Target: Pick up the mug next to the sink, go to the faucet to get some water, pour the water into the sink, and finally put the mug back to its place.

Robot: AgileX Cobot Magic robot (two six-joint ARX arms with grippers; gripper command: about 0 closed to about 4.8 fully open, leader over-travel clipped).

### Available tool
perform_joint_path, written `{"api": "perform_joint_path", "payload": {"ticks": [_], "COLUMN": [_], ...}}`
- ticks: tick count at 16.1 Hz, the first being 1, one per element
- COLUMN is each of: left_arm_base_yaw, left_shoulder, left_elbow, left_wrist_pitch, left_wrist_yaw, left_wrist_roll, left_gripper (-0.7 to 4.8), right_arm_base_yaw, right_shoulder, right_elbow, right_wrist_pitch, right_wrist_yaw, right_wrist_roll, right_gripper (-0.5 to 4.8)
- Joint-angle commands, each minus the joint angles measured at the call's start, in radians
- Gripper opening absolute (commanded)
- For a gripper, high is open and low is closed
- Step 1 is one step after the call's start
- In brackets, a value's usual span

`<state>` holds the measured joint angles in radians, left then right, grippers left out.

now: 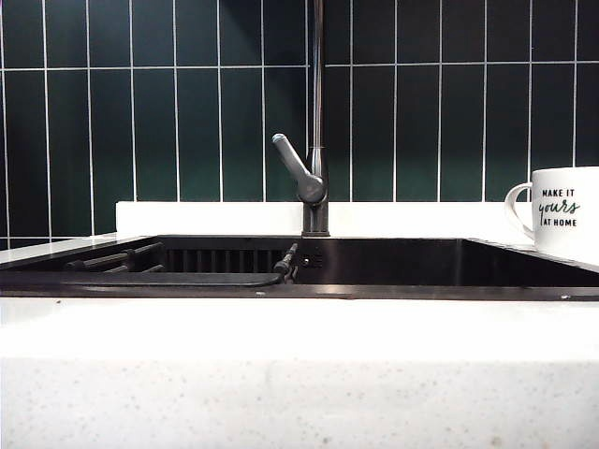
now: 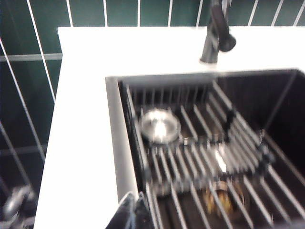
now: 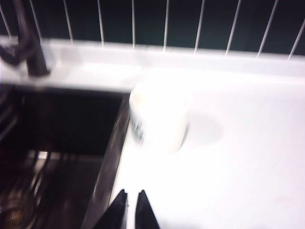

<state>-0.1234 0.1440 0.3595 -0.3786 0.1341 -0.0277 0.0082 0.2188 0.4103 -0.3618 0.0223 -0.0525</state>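
Observation:
The white mug (image 1: 566, 210) stands upright on the countertop at the sink's right edge, its handle toward the faucet and its black lettering facing the front. The right wrist view shows the mug (image 3: 159, 119) blurred, apart from my right gripper (image 3: 132, 195), whose fingers stand a narrow gap apart with nothing between them. My left gripper (image 2: 135, 200) is nearly shut over the left rim of the black sink (image 2: 112, 124). The faucet (image 1: 318, 112) rises behind the sink (image 1: 421, 262). Neither gripper shows in the exterior view.
A rack of metal bars (image 2: 205, 152) lies across the left part of the basin, with a round shiny strainer (image 2: 159, 126) on it. White speckled countertop (image 1: 299, 374) frames the sink. A dark green tiled wall (image 1: 140, 112) stands close behind.

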Motion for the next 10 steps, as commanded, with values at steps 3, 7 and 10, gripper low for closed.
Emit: {"api": "perform_joint_path", "payload": {"ticks": [3, 7, 10], "left_arm_base_yaw": [0.001, 0.001, 0.001], "left_shoulder": [0.0, 0.0, 0.0], "left_elbow": [-0.099, -0.181, -0.221], "left_wrist_pitch": [0.19, 0.241, 0.298], "left_wrist_yaw": [0.0, -0.003, -0.031], "left_wrist_roll": [-0.005, 0.021, 0.02], "left_gripper": [-0.05, -0.06, -0.06], "right_arm_base_yaw": [0.008, 0.008, 0.008], "right_shoulder": [0.002, 0.002, 0.002], "right_elbow": [-0.124, -0.23, -0.251], "right_wrist_pitch": [0.143, 0.254, 0.306], "right_wrist_yaw": [0.002, 0.005, 0.084], "right_wrist_roll": [0.182, 0.18, 0.179], "right_gripper": [0.4, 0.19, 0.17]}}
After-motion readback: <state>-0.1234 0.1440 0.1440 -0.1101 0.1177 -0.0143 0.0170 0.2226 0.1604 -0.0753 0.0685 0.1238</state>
